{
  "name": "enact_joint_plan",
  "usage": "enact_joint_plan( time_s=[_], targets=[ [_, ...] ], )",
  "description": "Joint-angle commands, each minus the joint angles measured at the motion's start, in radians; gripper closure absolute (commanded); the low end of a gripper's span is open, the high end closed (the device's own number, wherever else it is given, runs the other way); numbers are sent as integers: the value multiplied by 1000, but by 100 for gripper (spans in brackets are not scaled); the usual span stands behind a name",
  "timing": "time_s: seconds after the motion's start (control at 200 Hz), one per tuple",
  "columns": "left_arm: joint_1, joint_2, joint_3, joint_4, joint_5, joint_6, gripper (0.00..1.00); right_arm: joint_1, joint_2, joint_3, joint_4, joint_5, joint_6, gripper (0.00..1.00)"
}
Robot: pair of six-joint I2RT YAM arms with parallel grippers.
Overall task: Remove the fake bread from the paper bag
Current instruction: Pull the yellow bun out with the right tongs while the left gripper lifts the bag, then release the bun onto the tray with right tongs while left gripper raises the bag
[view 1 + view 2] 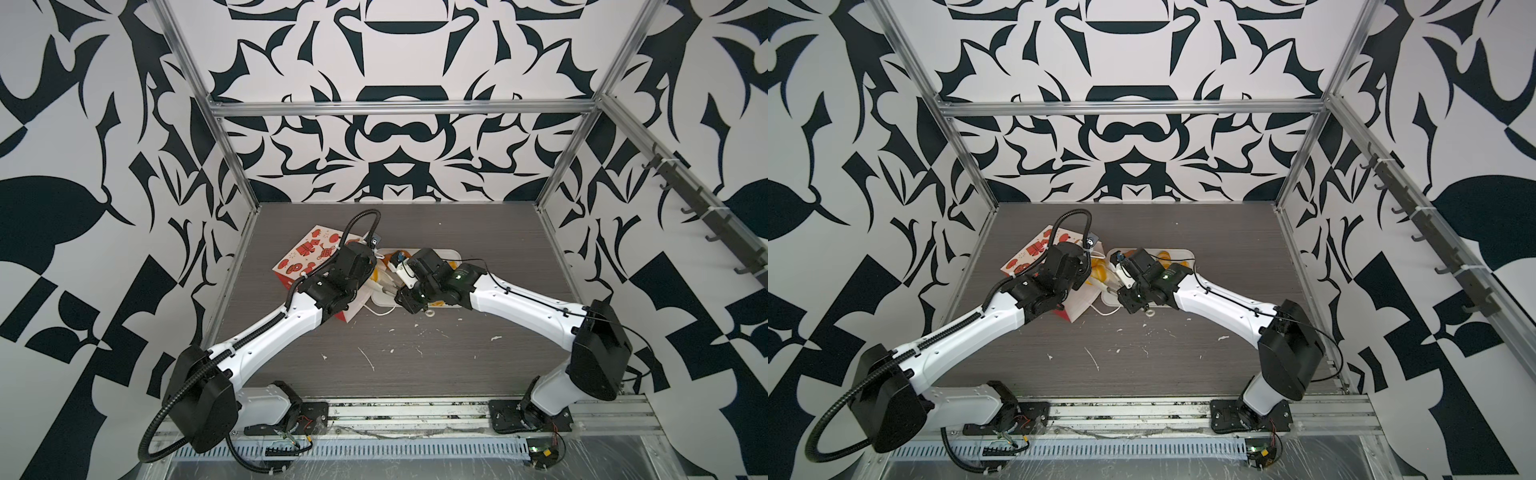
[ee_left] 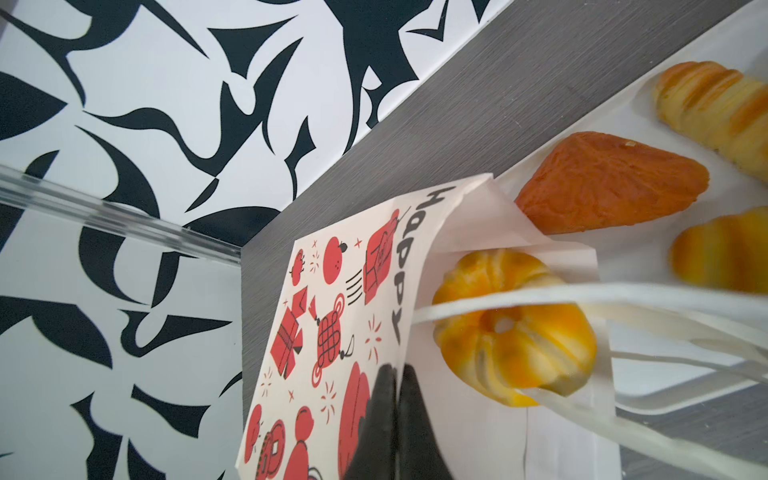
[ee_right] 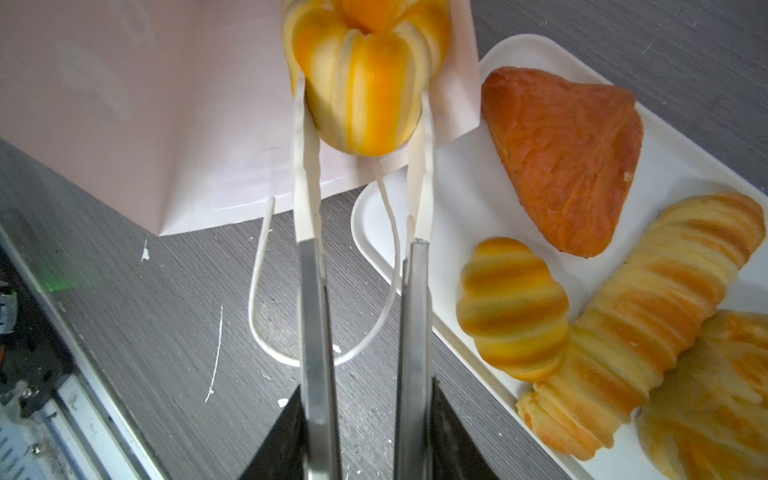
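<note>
The paper bag lies on its side on the table, mouth toward the tray. My left gripper is shut on the edge of the bag's upper wall and holds the mouth open. A glossy yellow ring bun, one piece of the fake bread, sits at the mouth on the bag's white inside. My right gripper has its long white-tipped fingers pressed on both sides of the bun. Another four pieces lie on the tray: a triangular croissant, a short loaf, a twisted stick and a ridged bun.
The flat white tray lies just right of the bag's mouth, its near corner under my right fingers. A white cord handle loops onto the grey table below the bag. Metal frame posts and patterned walls close in the table.
</note>
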Motion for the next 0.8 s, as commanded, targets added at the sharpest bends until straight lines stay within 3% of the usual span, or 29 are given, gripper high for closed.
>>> enact_joint_plan(
  time_s=[0.0,0.185,0.365,0.54,0.795],
  targets=[
    [27,-27,-1,-19,-42,-48,100,-21,-121,-15,14,-41,-3,60],
    [69,-21,22,-40,-73,-87,100,-46,-287,-96,-57,-23,-1,60],
    [120,-49,54,-65,-105,-125,100,-84,-350,-139,-94,10,4,60],
    [167,-109,87,-84,-107,-136,100,-90,-327,-161,-53,16,6,61],
    [172,-182,173,-137,-89,-153,100,-91,-169,-147,-26,1,-23,62]
  ],
)
